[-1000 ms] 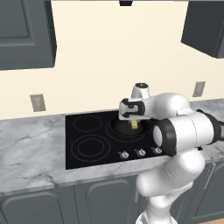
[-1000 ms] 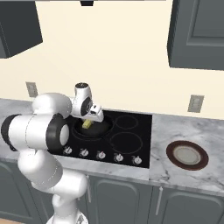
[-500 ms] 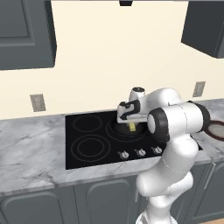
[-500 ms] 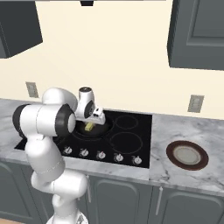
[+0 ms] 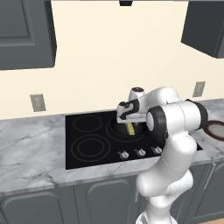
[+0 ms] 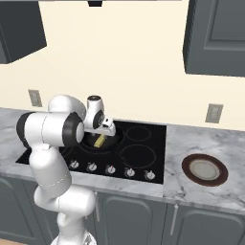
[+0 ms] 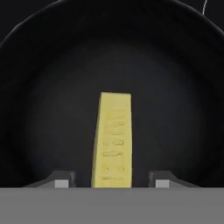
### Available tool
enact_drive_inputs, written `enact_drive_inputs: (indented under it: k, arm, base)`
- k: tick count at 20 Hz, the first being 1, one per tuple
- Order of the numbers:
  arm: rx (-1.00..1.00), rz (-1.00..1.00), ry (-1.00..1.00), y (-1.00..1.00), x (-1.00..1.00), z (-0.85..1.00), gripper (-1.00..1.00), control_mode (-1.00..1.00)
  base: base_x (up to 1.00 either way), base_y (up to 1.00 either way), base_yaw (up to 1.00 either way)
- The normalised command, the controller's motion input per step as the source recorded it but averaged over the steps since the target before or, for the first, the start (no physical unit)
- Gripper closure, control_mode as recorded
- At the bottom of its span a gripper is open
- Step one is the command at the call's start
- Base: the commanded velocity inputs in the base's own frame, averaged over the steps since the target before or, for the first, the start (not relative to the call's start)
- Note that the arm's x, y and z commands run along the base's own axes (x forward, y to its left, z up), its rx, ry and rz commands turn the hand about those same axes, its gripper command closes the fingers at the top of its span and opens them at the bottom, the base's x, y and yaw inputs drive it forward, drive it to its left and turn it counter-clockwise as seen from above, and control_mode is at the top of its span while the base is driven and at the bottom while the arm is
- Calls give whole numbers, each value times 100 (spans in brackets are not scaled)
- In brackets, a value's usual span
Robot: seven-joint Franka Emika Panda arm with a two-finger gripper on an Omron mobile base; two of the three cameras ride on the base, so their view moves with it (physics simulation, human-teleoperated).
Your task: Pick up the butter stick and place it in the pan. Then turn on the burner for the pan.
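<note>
The pale-yellow butter stick (image 7: 113, 144) lies on the dark floor of the black pan (image 7: 43, 87), pointing away from the hand. My gripper (image 7: 111, 181) hangs just above it, open, with a gap between each fingertip (image 7: 61, 180) and the butter. From the base cameras the gripper (image 5: 129, 123) (image 6: 102, 134) reaches down into the pan (image 5: 118, 128) (image 6: 111, 142) over the butter stick (image 5: 131, 129) (image 6: 100, 141). The pan sits on its burner (image 5: 111, 134) at the cooktop's back, right of centre.
A row of knobs (image 5: 140, 152) (image 6: 110, 169) lines the cooktop's front edge. A double-ring zone (image 5: 89, 147) lies front left. A brownish plate (image 6: 203, 169) (image 5: 216, 129) rests on the marble counter to the right. Wall cabinets hang above.
The jaws have spread apart and let go of the butter stick, which now rests in the pan. The arm's elbow has swung inward.
</note>
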Motion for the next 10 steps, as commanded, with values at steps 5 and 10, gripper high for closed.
enact_drive_inputs:
  k: [5, 10]
  arm:
    - [0, 0, 0, 0, 0, 6, -100, -100]
    - [0, 0, 0, -5, -18, 37, -100, -100]
  base:
    - [0, 0, 0]
    - [0, 0, 0]
